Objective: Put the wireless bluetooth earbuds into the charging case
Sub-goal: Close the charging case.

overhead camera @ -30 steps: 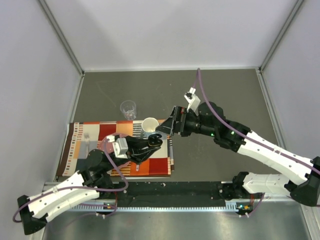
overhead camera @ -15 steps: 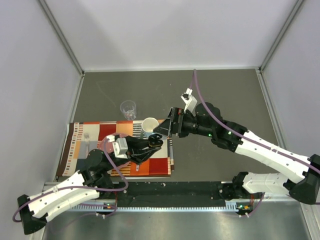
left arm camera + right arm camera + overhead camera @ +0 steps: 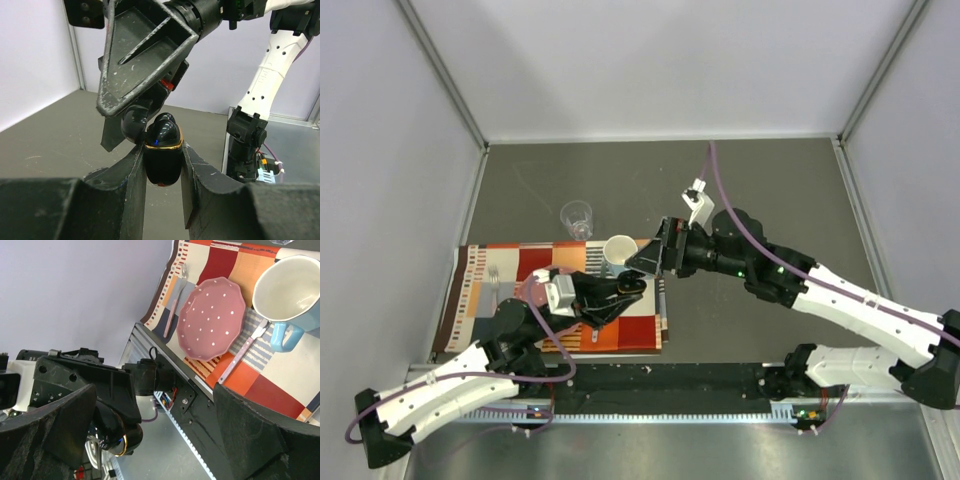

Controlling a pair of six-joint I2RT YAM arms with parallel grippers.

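Grey surface [image 3: 750, 180], white walls; striped mat [image 3: 485, 265] by near-left corner w/ mug [image 3: 619, 250].

- Left hand [image 3: 628, 287]: clamped on charging case [image 3: 162, 160], held aloft above mat's right edge, mouth up.
- Right hand [image 3: 642, 262]: fingers spread wide, empty, tips just beside case.
- Earbuds: can't ID for sure. Glossy black lump [image 3: 134, 125] at case mouth, either bud or flipped lid.

Risks, my read: case smooth and rounded, pinched at sides only, so a nudge from right fingertip could twist it or pop it loose onto mat. Broad fingers vs tiny bud means poor seating likely.
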